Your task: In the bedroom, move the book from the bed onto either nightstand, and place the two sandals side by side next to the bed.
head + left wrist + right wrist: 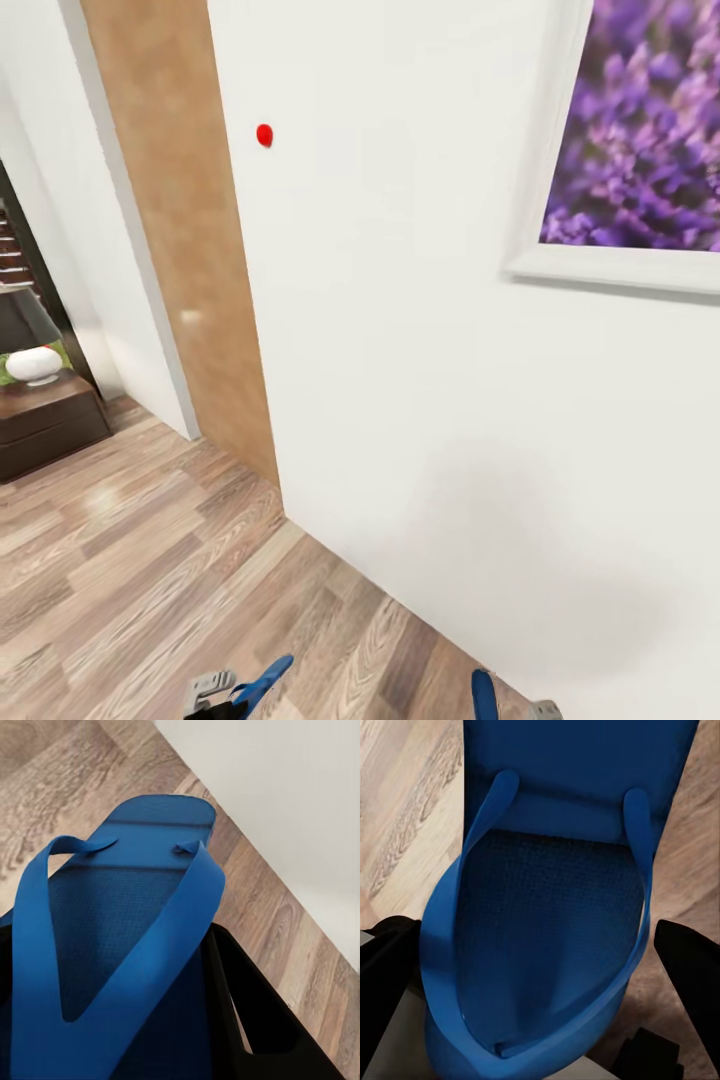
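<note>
Standing here, I take the big white wall (420,400) as my landmark. Far to its left, through the opening past the tan wooden door panel (185,250), a dark reddish-brown nightstand (45,420) stands on the plank floor (130,560) with one white rounded object (34,364) on its top. On the wall itself there is one small red dot (264,134), and further right one white-framed picture of purple flowers (640,140). Down low, in front of the wall's foot, both arms are drawn in close to the body, so that just their ends peek into the head view. The left gripper (215,692) is clamped on a blue sandal (262,684), whose tip sticks out forward toward the wall; from the left wrist camera that sandal (127,915) lies between the dark fingers (255,1012), its thong strap arched on top. The right gripper (520,708) grips the second sandal (484,694), and from the right wrist camera this sandal (555,922) sits between dark fingers (694,967) on either side. That makes two sandals, one per gripper, both held above the floor just beside the wall.
</note>
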`<state>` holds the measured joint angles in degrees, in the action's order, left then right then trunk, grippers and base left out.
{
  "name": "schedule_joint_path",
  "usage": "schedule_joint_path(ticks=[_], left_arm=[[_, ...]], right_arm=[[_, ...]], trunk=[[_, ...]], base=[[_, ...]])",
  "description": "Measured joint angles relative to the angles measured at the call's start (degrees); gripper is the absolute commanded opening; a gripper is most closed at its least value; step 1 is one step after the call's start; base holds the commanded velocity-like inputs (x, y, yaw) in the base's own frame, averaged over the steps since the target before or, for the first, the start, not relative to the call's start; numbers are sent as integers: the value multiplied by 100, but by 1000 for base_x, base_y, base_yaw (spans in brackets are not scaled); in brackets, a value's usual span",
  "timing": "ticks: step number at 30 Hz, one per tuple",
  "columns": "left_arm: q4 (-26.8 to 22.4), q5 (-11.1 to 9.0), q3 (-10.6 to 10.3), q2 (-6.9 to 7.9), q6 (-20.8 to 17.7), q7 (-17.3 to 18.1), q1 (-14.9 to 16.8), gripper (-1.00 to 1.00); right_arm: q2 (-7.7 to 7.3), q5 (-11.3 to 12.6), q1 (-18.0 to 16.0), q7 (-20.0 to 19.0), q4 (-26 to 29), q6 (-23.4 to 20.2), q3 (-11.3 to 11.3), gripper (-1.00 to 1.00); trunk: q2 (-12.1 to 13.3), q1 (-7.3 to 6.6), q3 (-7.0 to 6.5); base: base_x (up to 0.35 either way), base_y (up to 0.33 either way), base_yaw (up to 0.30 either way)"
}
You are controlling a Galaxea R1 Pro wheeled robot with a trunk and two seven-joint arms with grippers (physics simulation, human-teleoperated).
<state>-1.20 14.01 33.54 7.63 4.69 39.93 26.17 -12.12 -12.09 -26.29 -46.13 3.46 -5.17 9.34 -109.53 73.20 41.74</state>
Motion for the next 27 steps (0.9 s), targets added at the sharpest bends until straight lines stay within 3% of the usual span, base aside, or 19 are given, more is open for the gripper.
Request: schedule_joint_path(ticks=[11, 27], left_arm=[[0, -1, 0, 0, 1, -1, 2, -100], [-1, -3, 6, 0, -4, 3, -2, -100]], right_arm=[[0, 0, 0, 0, 0, 0, 0, -100], [0, 3, 0, 0, 0, 0, 7, -100]], trunk=[[0, 0, 0], [0, 3, 0]], base=[[306, -70, 277], [19, -6, 277]])
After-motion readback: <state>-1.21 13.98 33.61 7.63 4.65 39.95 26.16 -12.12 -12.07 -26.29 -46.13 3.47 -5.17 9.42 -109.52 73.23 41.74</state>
